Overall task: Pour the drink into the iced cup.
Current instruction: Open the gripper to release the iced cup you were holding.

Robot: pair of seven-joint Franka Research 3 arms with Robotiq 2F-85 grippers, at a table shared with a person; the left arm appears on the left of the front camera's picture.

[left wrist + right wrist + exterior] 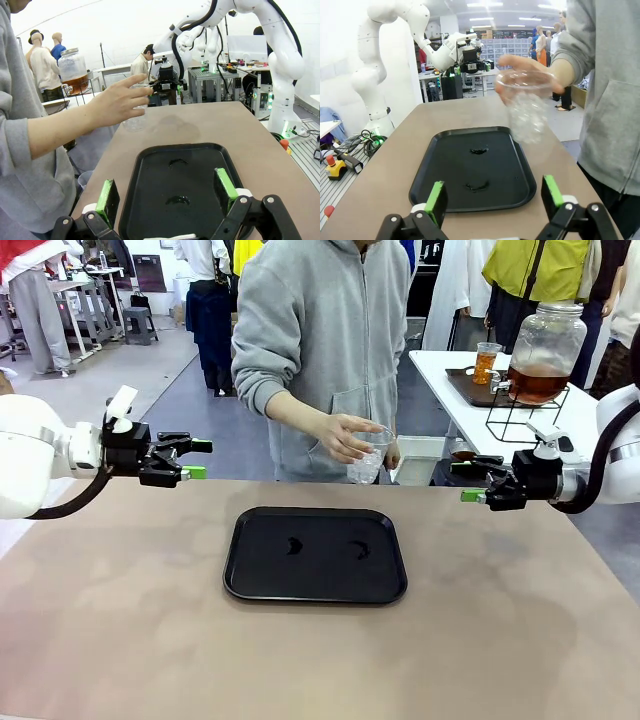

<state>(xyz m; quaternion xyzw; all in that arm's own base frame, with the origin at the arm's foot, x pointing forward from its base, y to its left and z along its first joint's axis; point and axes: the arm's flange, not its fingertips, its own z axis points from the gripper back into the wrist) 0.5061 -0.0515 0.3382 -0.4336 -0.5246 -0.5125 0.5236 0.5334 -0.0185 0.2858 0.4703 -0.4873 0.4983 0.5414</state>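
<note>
A person in a grey hoodie holds the iced cup, clear plastic with ice inside, in one hand over the table's far edge. From the right wrist the iced cup hangs above the tray's far right corner. The drink is amber liquid in a big glass dispenser jar on a side table, with a small cup of it beside the jar. My left gripper hovers open at the left, holding nothing. My right gripper is open at the right, also holding nothing.
A black tray lies mid-table with two small wet patches on it. The white side table stands behind my right arm. In the left wrist view the person's hand reaches beyond the tray's far left corner.
</note>
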